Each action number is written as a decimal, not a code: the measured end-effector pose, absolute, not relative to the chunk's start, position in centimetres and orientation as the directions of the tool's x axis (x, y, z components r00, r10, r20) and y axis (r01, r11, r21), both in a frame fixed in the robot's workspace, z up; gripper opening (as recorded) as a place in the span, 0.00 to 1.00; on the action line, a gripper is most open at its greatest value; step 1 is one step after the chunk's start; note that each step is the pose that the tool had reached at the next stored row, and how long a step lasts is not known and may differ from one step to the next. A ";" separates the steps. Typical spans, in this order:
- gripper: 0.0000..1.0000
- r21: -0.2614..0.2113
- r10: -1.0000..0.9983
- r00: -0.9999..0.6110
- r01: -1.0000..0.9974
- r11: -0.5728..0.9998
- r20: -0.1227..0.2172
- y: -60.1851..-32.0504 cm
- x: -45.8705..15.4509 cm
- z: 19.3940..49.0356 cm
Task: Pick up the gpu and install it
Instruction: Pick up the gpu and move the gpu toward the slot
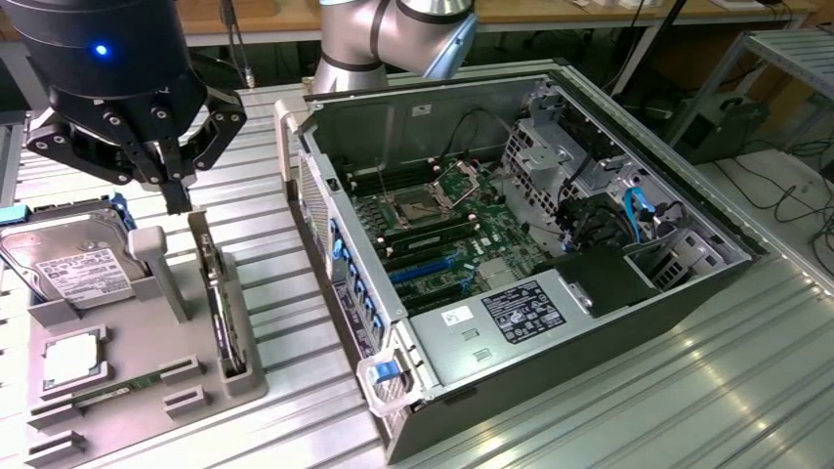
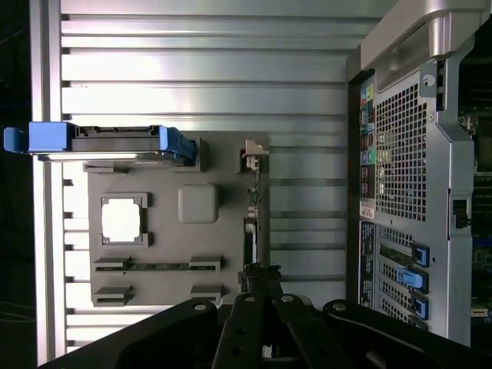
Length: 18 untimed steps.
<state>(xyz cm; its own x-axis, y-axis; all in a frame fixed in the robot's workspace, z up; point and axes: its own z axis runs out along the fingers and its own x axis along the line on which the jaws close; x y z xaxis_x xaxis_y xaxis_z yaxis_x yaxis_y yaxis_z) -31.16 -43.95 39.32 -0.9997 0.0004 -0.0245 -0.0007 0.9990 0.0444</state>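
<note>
1. Hovering with gripper [image 1: 179, 200] pinched narrow, holding nothing, just above one end of gpu [image 1: 219, 303]
2. Standing on edge in holder [image 1: 131, 342] slot, likely set upright for a grasp from above
3. Lying open beside holder, case [image 1: 326, 210] likely turned so for access from the top

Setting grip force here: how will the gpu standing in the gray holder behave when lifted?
Probably stiff: the gpu stands upright on its edge in the gray holder without sagging. Likely light, being so thin. Gripped by its narrow top edge it may pivot or slip, and its exposed board looks fragile.
</note>
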 end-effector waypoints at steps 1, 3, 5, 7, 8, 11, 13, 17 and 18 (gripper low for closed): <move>0.11 0.044 0.000 -1.000 -0.001 0.999 -0.024 -44.0 -31.2 39.3; 0.11 0.044 0.000 -1.000 -0.001 0.999 -0.024 -44.0 -31.2 39.3; 0.11 0.044 0.000 -1.000 -0.001 0.999 -0.024 -44.0 -31.2 39.3; 0.11 0.044 0.000 -1.000 -0.001 0.999 -0.024 -44.0 -31.2 39.3; 0.11 0.044 0.000 -1.000 -0.001 0.999 -0.024 -44.0 -31.2 39.3; 0.12 0.044 0.000 -1.000 -0.001 0.999 -0.024 -44.0 -31.2 39.3; 0.24 0.044 0.000 -1.000 -0.001 0.999 -0.024 -44.0 -31.2 39.3; 0.36 0.044 0.000 -1.000 -0.001 0.999 -0.024 -44.0 -31.2 39.3; 0.48 0.044 0.000 -1.000 -0.001 0.999 -0.024 -44.0 -31.2 39.3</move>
<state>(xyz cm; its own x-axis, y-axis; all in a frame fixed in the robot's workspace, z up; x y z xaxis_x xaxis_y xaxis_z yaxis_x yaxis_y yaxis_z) -31.16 -43.95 39.32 -0.9997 0.0004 -0.0245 -0.0007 0.9990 0.0444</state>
